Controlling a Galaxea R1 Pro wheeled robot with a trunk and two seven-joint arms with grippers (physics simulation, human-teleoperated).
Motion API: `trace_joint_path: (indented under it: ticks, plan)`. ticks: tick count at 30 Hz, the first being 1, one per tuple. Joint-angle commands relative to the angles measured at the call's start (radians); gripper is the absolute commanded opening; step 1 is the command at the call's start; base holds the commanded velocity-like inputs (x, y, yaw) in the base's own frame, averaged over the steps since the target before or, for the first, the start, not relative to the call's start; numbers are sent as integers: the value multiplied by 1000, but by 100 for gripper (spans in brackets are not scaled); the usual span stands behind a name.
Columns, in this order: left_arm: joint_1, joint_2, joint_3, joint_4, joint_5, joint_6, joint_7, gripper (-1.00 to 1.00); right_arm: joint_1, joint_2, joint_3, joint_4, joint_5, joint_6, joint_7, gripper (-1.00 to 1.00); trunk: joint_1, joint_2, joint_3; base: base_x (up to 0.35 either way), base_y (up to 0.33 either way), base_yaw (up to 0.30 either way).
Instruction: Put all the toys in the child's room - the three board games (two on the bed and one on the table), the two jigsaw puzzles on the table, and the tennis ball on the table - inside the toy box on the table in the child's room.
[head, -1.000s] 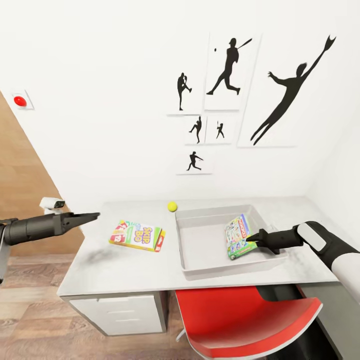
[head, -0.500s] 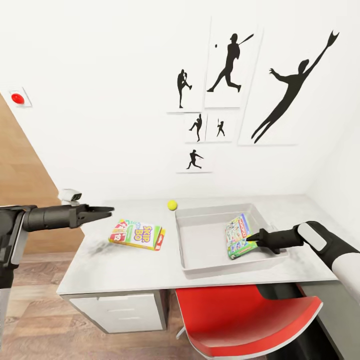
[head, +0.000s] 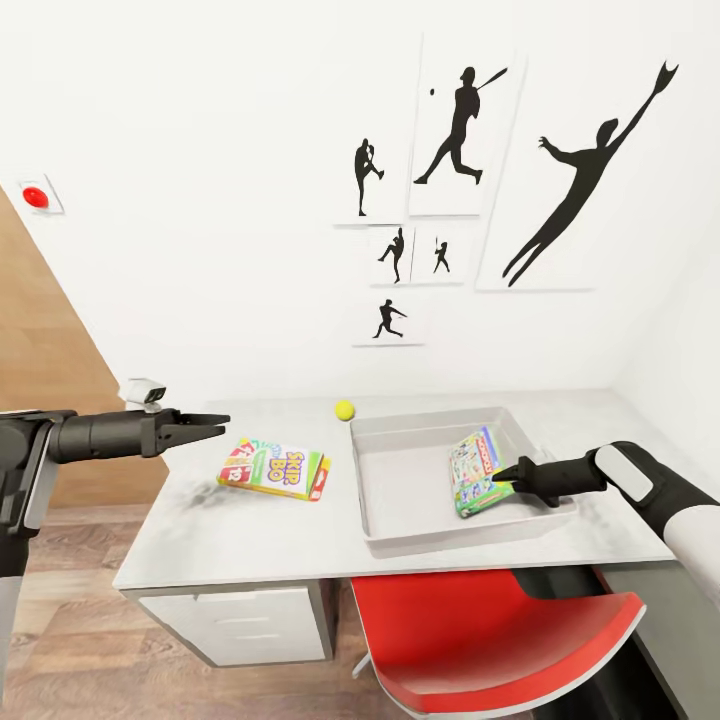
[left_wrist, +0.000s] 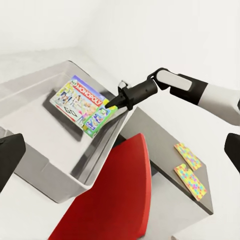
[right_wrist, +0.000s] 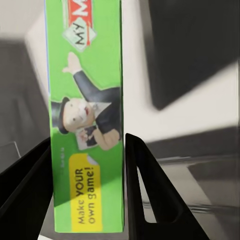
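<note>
My right gripper (head: 503, 472) is shut on the green edge of a Monopoly board game (head: 474, 470), held tilted inside the light grey toy box (head: 400, 495) near its right wall. The right wrist view has that green edge (right_wrist: 85, 125) pinched between both fingers. A yellow-green-red Skip-Bo board game (head: 273, 468) lies flat on the table (head: 250, 535) left of the toy box. Behind it sits the tennis ball (head: 344, 409). My left gripper (head: 220, 421) hovers open above the table's left end. Two jigsaw puzzles (left_wrist: 190, 169) lie on the desk past the right arm.
A red chair (head: 490, 640) is tucked under the table in front of the toy box. White drawers (head: 235, 625) sit below the table's left end. The wall with black silhouette posters stands right behind the table, and another wall closes the right side.
My left arm swung right and rose slightly, bringing its gripper over the table's left end. The right gripper and the Monopoly game stayed put.
</note>
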Motion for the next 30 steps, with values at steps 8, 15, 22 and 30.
trace_joint_path:
  ticks: [8, 15, 22, 30]
  plan:
    - [-1, 0, -2, 1, -2, 11, -4, 100, -7, -2, 5, 0, 5, 0, 10, -100, 1, -2, -2, 0, 0, 0]
    - [-1, 1, -4, 1, -2, 11, -4, 100, -22, 5, 4, 1, 5, 0, 10, -100, 1, -2, -8, 0, 0, 0]
    - [-1, 2, -2, 1, -2, 11, -4, 100, -23, 5, 5, 3, 5, 0, 10, -100, 1, -2, -16, 0, 0, 0]
    - [-1, 2, -4, 1, -2, 10, -4, 100, -24, 5, 8, 5, 5, 0, 9, -100, 1, -2, -25, 0, 0, 0]
